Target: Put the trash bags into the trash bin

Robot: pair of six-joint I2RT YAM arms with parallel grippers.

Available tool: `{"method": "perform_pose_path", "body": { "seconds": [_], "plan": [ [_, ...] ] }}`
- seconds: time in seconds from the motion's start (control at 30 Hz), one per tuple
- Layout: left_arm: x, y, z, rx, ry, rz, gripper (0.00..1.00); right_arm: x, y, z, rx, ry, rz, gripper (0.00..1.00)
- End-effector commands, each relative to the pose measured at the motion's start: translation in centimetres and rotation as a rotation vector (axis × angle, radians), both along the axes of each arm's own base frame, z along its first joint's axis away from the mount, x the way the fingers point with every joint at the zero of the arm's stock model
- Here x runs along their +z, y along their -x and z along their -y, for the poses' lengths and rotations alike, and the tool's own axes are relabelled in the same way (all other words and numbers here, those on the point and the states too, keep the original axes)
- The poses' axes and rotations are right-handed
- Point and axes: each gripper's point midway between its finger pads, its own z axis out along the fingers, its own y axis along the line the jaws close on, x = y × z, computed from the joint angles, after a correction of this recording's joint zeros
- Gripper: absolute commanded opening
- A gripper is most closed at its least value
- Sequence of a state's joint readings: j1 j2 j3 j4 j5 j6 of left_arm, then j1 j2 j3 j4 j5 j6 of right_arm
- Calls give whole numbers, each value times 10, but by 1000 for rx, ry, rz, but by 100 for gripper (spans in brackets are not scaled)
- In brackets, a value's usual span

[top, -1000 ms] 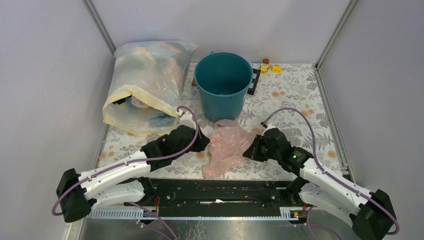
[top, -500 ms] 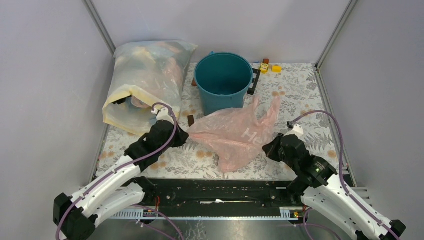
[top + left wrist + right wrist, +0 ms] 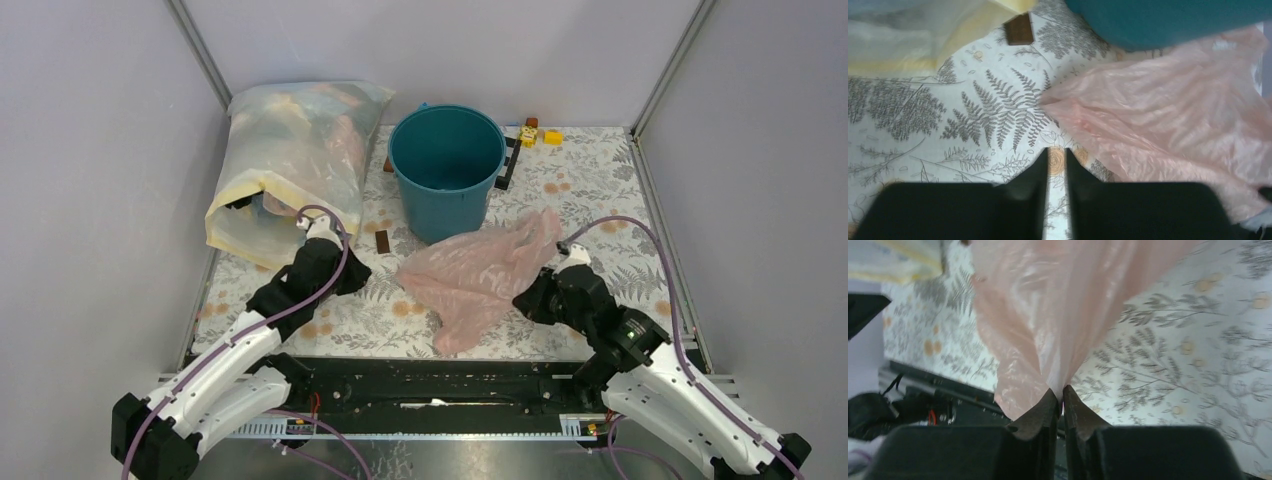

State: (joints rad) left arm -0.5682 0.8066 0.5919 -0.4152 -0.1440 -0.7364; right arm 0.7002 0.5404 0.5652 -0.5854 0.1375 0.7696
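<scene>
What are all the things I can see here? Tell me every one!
bag: one, pale pink, on the table in front of the bin
bin: one, teal, far middle, upright
sack: one, yellowish-white, far left, stuffed with bags
block: one, brown, between sack and bin
strip: one, black, right of the bin
toys: a few, yellow and brown, far edge
table: one, white with grey ferns
left hand: slightly open, empty, beside the bag
right hand: shut on the bag
</scene>
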Motion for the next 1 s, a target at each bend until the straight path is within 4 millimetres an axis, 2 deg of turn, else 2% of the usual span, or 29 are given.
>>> {"method": "perform_pose_path", "body": {
  "seconds": [0.0,0.07,0.1,0.17,0.23,0.3,0.4,0.43,0.5,0.57,0.67,0.73,0.9,0.97],
  "plan": [
    [20,5,30,-177,105,80,34,5,12,-40,231,-79,-29,15],
    [26,9,44,-253,157,94,68,-1,12,-44,246,-75,-51,15],
    [24,10,48,-265,165,86,75,-4,13,-46,255,-75,-64,16],
    [21,13,56,-302,188,62,80,-8,16,-54,289,-101,-82,18],
    [16,17,66,-341,217,32,81,-7,18,-67,336,-156,-88,21],
    [14,24,77,-378,238,17,81,-6,23,-81,396,-218,-103,15],
    [10,32,90,-396,208,9,81,-6,23,-94,427,-268,-115,15],
    [5,35,92,-388,191,-11,81,-6,23,-96,430,-275,-116,18],
    [-7,31,85,-322,155,-54,81,-3,24,-101,452,-287,-116,32],
    [-19,27,75,-259,110,-81,80,1,25,-101,470,-279,-105,51],
    [-29,23,67,-211,88,-80,81,9,18,-88,425,-210,-62,73],
    [-33,22,66,-202,86,-77,81,17,9,-74,361,-141,-16,84],
    [-41,20,68,-194,86,-85,81,38,-21,-39,209,35,98,95],
    [-43,19,70,-193,94,-83,80,41,-34,-32,170,95,142,95]
  ]
}}
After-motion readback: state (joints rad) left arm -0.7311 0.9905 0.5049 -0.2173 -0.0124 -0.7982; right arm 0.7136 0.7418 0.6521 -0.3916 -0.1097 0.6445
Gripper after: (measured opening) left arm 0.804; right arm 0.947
